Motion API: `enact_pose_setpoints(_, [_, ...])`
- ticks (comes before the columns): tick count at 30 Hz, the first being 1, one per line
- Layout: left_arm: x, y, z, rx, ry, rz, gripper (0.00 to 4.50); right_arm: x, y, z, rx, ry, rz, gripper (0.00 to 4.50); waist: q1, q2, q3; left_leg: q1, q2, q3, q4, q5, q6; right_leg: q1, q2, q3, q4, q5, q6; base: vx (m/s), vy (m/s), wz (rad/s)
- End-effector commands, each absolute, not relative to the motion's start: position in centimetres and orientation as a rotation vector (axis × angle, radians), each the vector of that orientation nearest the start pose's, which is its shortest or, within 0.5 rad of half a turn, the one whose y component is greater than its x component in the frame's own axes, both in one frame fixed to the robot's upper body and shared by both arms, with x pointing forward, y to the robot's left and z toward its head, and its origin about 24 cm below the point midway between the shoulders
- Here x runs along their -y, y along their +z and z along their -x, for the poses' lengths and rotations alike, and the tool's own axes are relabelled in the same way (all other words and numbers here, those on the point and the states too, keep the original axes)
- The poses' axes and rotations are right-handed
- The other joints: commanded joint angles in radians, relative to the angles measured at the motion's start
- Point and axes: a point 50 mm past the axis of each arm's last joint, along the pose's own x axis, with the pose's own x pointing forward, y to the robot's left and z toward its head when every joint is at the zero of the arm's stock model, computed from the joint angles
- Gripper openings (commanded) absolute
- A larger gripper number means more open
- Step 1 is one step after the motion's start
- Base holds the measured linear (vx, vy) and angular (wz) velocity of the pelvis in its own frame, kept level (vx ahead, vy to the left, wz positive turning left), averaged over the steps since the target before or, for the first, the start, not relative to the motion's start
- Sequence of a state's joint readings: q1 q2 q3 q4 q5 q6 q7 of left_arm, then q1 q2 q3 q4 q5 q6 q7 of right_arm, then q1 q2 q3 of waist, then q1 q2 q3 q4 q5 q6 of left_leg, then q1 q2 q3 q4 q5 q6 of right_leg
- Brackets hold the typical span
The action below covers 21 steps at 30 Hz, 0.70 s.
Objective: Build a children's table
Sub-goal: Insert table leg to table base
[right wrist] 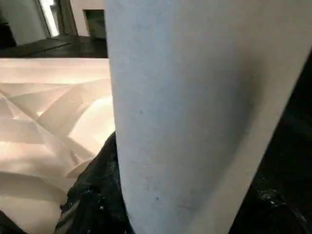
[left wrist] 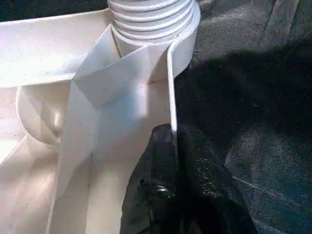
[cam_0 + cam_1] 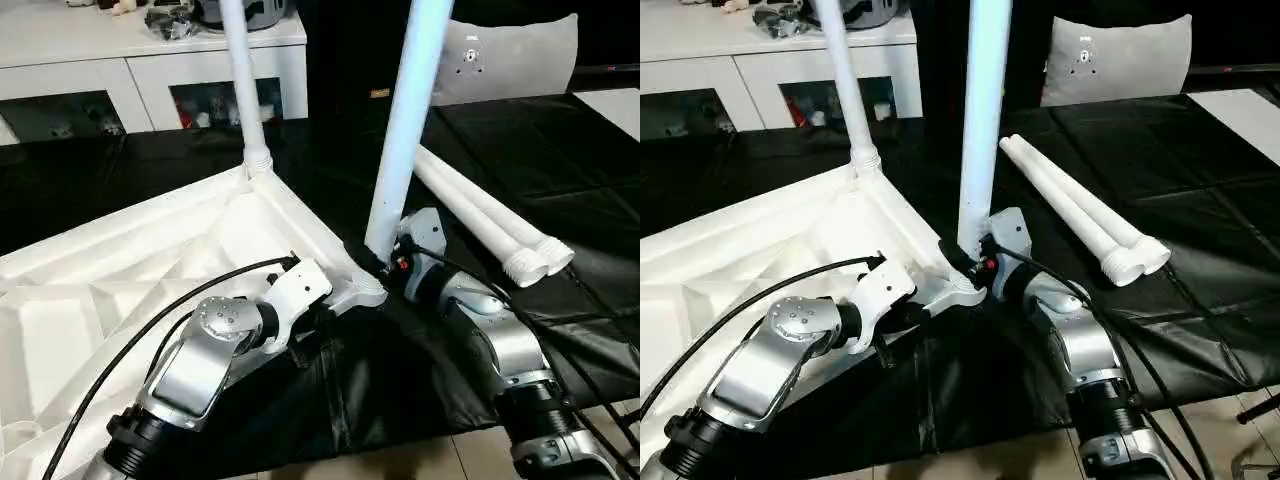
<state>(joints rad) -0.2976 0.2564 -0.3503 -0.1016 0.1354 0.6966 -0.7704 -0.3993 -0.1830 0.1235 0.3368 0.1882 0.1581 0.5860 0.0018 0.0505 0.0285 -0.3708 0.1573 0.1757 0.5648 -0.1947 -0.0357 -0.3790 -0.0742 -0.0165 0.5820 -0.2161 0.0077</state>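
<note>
A black cloth (image 3: pixel 560 160) is covering the work surface, with a white cabinet (image 3: pixel 120 60) standing behind. The white table top (image 3: pixel 120 270) is lying ribs-up; one leg (image 3: pixel 243 90) is standing upright in its far corner socket. The right gripper (image 3: pixel 975 262), jaws half-open, is gripping a second leg (image 3: pixel 980 120) upright by the near corner. The left gripper (image 2: pixel 173 161), jaws closed, is pinching the top's rim. Two spare legs (image 3: pixel 480 215) are lying side by side, threaded ends nearest.

both silver forearms reach forward, left gripper (image 2: pixel 178 161) pinched closed, right gripper (image 3: pixel 975 262) clamped around something.
</note>
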Motion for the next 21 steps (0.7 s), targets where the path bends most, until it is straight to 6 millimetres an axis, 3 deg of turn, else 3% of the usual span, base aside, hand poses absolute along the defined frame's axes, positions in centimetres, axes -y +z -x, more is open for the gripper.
enact_pose_setpoints(1, [-7.8, 6.8, -26.6, -0.424, -1.014, -0.407, 0.00, 12.1, 1.3, -30.3, -0.375, 0.675, -0.027, 2.47, 0.007, 0.008, -0.029, 0.006, 0.064, -0.029, -0.082, -0.336, 0.001, 0.024, -0.058, 0.028, -0.077, -0.199, -0.214, 0.000, 0.000, 0.00])
enact_pose_setpoints(3, [-7.9, 6.7, -26.9, -0.411, -0.999, -0.407, 0.00, 12.1, 1.3, -30.4, -0.366, 0.675, -0.018, 2.64, 0.008, 0.006, -0.030, 0.007, 0.064, -0.029, -0.081, -0.333, -0.002, 0.022, -0.058, 0.029, -0.079, -0.205, -0.218, 0.000, 0.000, 0.00])
enact_pose_setpoints(13, [-9.5, 5.9, -28.5, -0.371, -0.990, -0.433, 0.00, 13.6, 1.2, -29.2, -0.308, 0.720, 0.018, 3.51, 0.036, 0.009, -0.042, 0.006, 0.062, -0.022, -0.062, -0.175, 0.051, 0.036, -0.057, 0.025, -0.055, 0.034, -0.243, 0.000, 0.000, 0.00])
enact_pose_setpoints(15, [-9.9, 5.6, -28.7, -0.376, -1.000, -0.445, 0.00, 14.0, 1.4, -28.6, -0.286, 0.749, 0.005, 3.55, 0.042, 0.017, -0.043, 0.008, 0.061, -0.021, -0.058, -0.171, 0.064, 0.037, -0.060, 0.025, -0.055, 0.037, -0.246, 0.000, 0.000, 0.00])
enact_pose_setpoints(21, [-10.5, 5.0, -29.1, -0.385, -1.082, -0.494, 0.00, 16.3, 1.7, -27.5, -0.266, 0.756, 0.021, 4.21, 0.039, 0.019, -0.040, 0.006, 0.061, -0.022, -0.059, -0.191, 0.070, 0.039, -0.060, 0.022, -0.060, -0.032, -0.248, 0.000, 0.000, 0.00])
